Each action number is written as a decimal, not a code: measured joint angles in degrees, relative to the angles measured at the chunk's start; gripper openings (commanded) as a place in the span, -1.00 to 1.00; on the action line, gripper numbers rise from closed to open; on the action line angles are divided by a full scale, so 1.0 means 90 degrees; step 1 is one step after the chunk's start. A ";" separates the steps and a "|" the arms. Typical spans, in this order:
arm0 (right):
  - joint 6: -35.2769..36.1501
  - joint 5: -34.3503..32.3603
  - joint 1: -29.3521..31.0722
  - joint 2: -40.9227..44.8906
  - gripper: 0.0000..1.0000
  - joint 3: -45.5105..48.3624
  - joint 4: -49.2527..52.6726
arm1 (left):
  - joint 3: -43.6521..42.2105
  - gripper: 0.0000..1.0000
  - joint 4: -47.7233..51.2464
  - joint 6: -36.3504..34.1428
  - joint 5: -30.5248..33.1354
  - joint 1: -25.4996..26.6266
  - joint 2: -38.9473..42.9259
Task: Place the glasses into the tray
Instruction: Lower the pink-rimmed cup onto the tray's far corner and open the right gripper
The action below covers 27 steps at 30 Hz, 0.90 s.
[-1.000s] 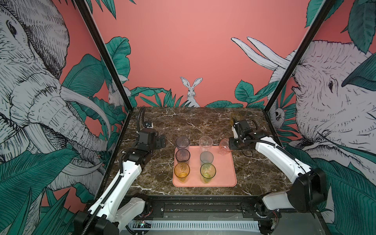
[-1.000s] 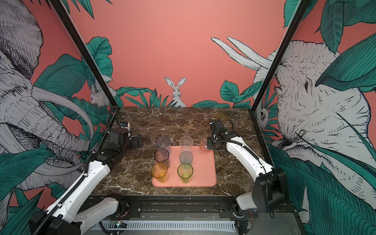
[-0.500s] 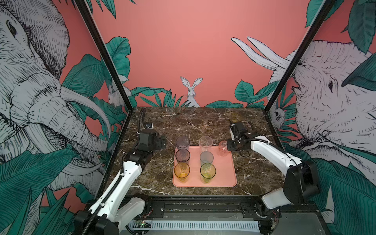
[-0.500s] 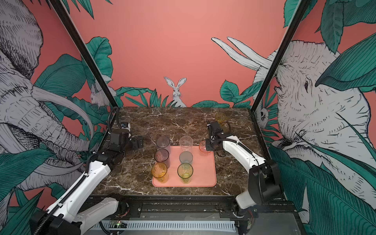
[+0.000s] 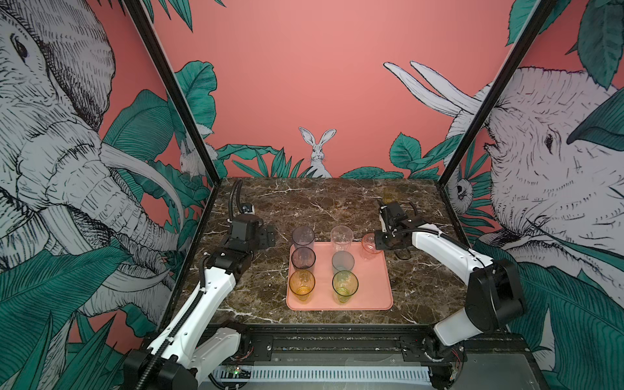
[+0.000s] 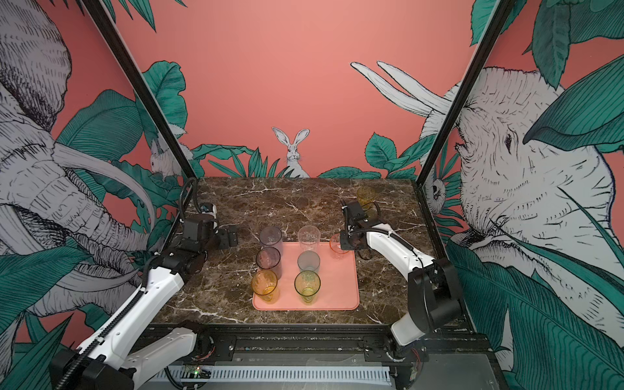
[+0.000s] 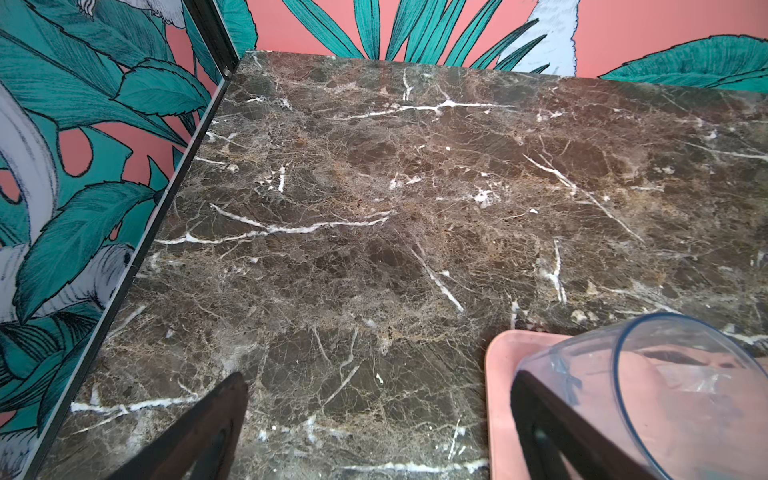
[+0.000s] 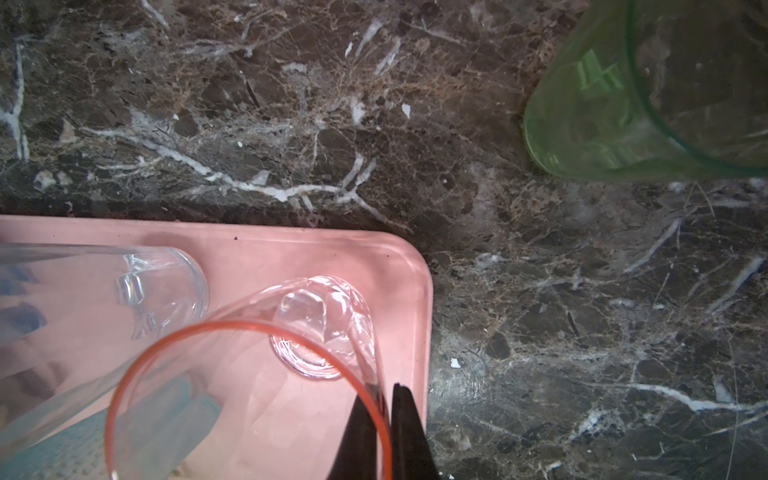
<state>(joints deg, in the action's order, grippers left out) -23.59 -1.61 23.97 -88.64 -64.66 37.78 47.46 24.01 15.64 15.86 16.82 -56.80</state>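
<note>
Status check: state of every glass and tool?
Pink glass: gripped, over tray corner.
Bluish glass: upright, placed.
Clear glass: upright, placed.
Grey glass: upright, placed.
Teal glass: upright, placed.
Amber glass: upright, placed.
Green glass: upright, placed.
Far green glass: upright, off tray.
Left tool: open, empty.
Right tool: shut on pink glass.

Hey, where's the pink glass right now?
In both top views the pink glass is at the far right corner of the tray, right of the clear glass, its rim pinched by the right gripper.
</note>
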 measured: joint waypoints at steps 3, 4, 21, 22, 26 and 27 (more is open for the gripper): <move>-0.0002 -0.0010 0.0000 -0.0053 -1.00 0.0000 -0.0034 | -0.0002 0.99 0.0000 0.0002 0.0000 0.0000 -0.0005; -0.0002 -0.0010 0.0000 -0.0078 -1.00 0.0000 -0.0041 | -0.0002 0.99 -0.0002 0.0002 0.0000 0.0000 -0.0010; -0.0036 -0.0015 0.0000 -0.0255 -0.46 0.0000 -0.0080 | -0.0073 0.99 -0.0039 0.0005 0.0000 0.0000 -0.0041; -0.0051 -0.0015 0.0000 -0.0255 -0.38 0.0000 -0.0080 | -0.0075 0.99 -0.0041 0.0007 0.0000 0.0000 -0.0049; -0.0049 -0.0012 0.0000 -0.0255 -0.18 0.0000 -0.0078 | -0.0078 0.99 -0.0044 0.0007 0.0000 0.0000 -0.0070; -0.0049 -0.0012 0.0000 -0.0255 -0.16 0.0000 -0.0078 | -0.0078 0.99 -0.0044 0.0007 0.0000 0.0000 -0.0070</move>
<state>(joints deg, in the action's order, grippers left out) -24.03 -1.72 23.97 -90.94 -64.66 37.08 46.76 23.62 15.70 15.86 16.82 -57.43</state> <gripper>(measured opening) 0.394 0.992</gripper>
